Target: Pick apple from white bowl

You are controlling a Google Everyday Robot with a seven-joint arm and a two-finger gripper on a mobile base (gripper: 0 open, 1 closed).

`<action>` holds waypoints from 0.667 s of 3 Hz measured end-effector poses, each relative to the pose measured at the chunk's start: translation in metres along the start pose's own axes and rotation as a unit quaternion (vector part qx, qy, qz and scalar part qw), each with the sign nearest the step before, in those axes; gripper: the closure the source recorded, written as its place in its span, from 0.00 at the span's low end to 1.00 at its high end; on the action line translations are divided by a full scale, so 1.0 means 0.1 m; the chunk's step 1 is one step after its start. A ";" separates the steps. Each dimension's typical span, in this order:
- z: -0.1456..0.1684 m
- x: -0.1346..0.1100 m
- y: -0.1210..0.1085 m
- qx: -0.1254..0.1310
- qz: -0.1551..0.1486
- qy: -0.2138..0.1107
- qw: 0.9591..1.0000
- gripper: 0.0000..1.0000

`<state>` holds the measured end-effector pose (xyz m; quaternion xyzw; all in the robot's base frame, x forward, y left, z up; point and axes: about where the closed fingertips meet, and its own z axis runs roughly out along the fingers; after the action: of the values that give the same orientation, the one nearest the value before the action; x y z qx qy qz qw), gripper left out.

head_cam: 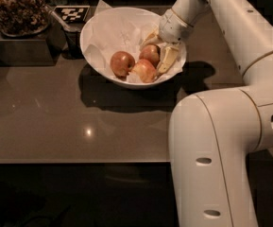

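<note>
Camera view: apple [149, 54] right-of-centre in white bowl [86, 32], just beyond a paler apple [144, 73], straddled by spread fingers [168, 59] of gripper [157, 55] at the bowl's right side, bowl on dark worktop [55, 112]; likely mid-grasp, next needing a firm squeeze, then straight lift clear of neighbours.

Counter [79, 126]: a dark brown, glossy top is stretching across the whole width.
Light: two small bright spots [88, 132] are glinting near the counter's front edge.
Shadow [117, 96]: a dark patch is lying on the counter's middle.
Metal tray of nuts [15, 8]: is sitting at the counter's back left corner.
Checkered card [71, 13]: is resting at the counter's back.
Below the counter: everything is sitting in darkness.
Gripper [157, 50]: is hanging low over the counter's far side.
</note>
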<state>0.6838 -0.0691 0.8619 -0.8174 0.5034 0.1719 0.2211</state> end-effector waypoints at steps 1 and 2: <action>-0.07 -0.04 -0.01 0.005 -0.007 0.007 1.000 0.72; -0.23 -0.10 -0.01 0.017 -0.011 0.018 1.000 0.96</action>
<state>0.6821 -0.0735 0.8868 -0.8217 0.5015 0.1459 0.2280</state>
